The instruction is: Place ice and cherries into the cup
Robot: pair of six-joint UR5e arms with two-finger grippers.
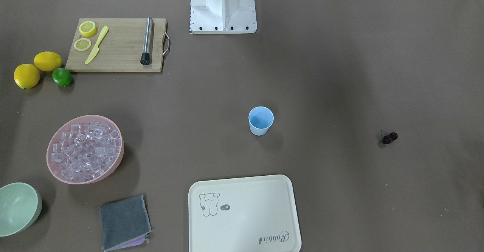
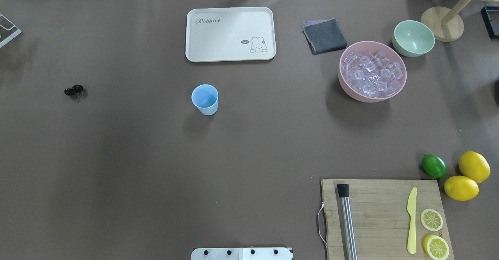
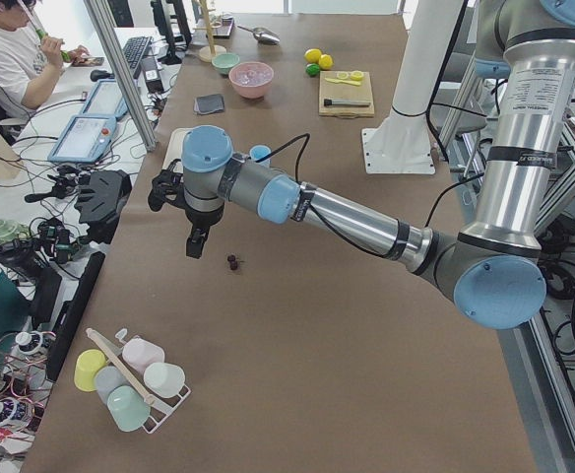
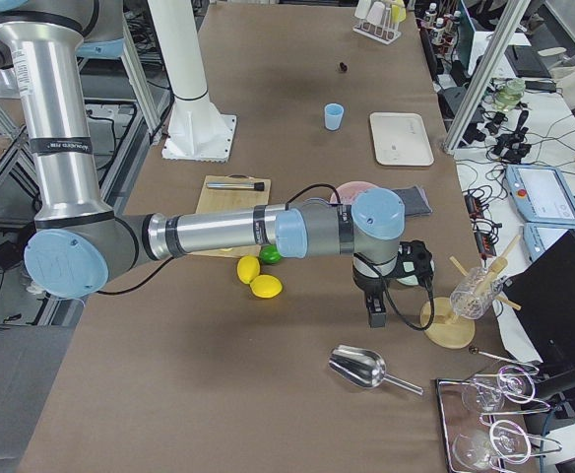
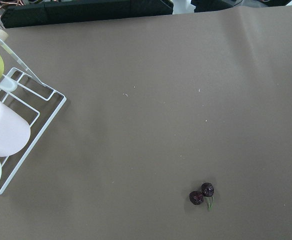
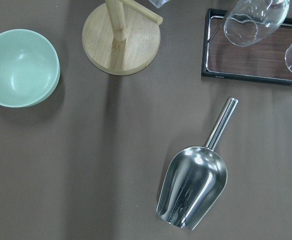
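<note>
Lower left end effector [image 3: 197,246], opening impossible to tell, straight over cherries [image 2: 73,90] on tabletop [image 2: 249,154] at 9 o'clock from empty cup [image 2: 205,99], pinching both low, with ice [image 2: 372,73] at 2 o'clock in pink bowl [image 2: 353,93].

The left arm [image 3: 356,225] runs out nearly level from its bent elbow [image 3: 499,291]. Its wrist [image 3: 207,163] sits straight above the jaws, and the left gripper [image 3: 198,243] points straight down. The right arm [image 4: 219,235] lies out the same way, with a level forearm and the wrist [image 4: 376,219] directly above the jaws. The right gripper [image 4: 376,313] points down too. Only the side views show either gripper, so whether the jaws stand apart or together cannot be told.
</note>
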